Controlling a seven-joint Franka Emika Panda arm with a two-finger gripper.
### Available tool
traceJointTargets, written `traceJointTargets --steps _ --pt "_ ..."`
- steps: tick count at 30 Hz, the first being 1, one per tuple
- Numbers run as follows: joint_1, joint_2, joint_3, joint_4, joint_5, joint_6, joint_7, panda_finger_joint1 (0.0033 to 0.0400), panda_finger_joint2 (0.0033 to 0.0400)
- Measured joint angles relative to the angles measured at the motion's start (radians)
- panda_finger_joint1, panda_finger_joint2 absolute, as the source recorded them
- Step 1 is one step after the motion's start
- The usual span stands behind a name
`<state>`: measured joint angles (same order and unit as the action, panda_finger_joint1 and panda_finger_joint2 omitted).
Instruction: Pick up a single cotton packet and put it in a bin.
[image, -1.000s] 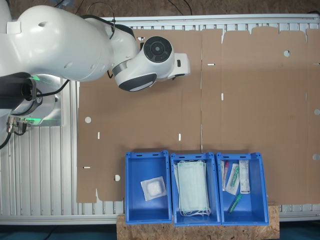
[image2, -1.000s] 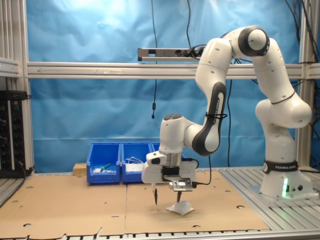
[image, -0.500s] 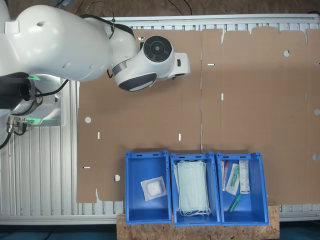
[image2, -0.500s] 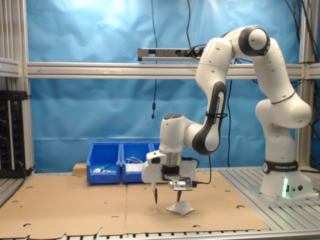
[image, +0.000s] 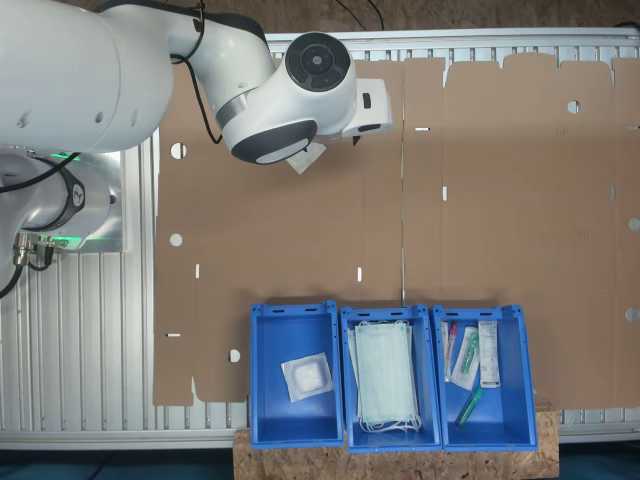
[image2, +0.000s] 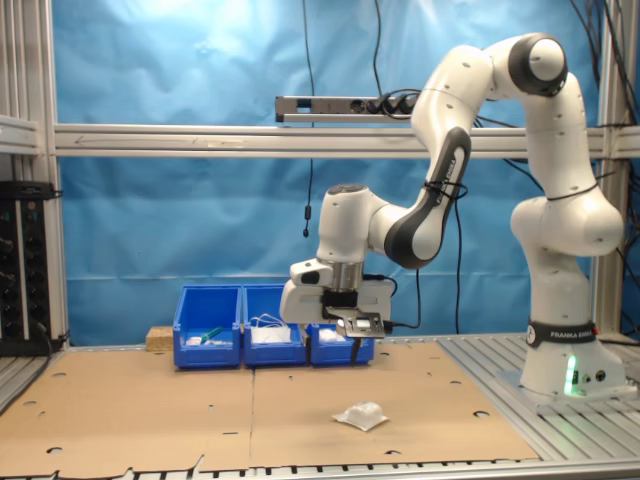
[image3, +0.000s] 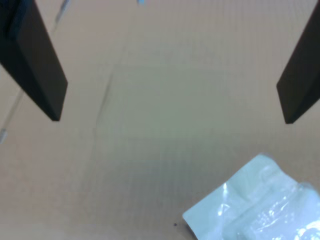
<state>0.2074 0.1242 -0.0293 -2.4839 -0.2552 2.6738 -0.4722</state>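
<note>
A cotton packet lies on the brown cardboard, small, white and slightly puffed. It also peeks out from under the arm as a white corner. My gripper hangs well above that cotton packet, open and holding nothing. In the wrist view the gripper shows two dark fingers spread wide over bare cardboard, with the packet off to one side of the gap. Three blue bins stand in a row at the cardboard's edge. A second cotton packet lies in one end bin.
The middle bin holds pale green face masks. The other end bin holds long narrow packets. Brown cardboard covers the table between the arm and the bins. The robot base stands on the metal table.
My gripper has risen off the cardboard, still open, and the cotton packet stayed lying where it was. The arm's upper joints have swung higher.
</note>
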Motion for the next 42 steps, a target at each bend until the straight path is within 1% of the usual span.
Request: traceJointTargets --steps 4,6,10,11,13,20,26,30,31,42 --pt "0.001 -0.061 0.013 -0.013 0.000 -0.039 -0.022 0.0400 0.0400" --pt "0.001 -0.081 0.018 -0.021 0.000 -0.056 -0.039 0.0400 0.0400" --pt "0.002 -0.101 0.025 -0.037 0.000 -0.083 -0.079 0.0400 0.0400" --pt "0.002 -0.101 0.025 -0.037 0.000 -0.083 -0.079 0.0400 0.0400" --pt "0.002 -0.104 0.027 -0.045 0.000 -0.095 -0.100 0.0400 0.0400" --pt "0.002 -0.100 0.029 -0.066 0.000 -0.128 -0.188 0.0400 0.0400" --pt "0.002 -0.076 0.029 -0.070 0.005 -0.140 -0.270 0.0400 0.0400" --pt "0.002 -0.055 0.029 -0.070 0.008 -0.141 -0.322 0.0400 0.0400" --pt "0.002 -0.044 0.029 -0.070 0.009 -0.140 -0.346 0.0400 0.0400" --pt "0.002 0.018 0.029 -0.070 0.016 -0.122 -0.485 0.0400 0.0400"
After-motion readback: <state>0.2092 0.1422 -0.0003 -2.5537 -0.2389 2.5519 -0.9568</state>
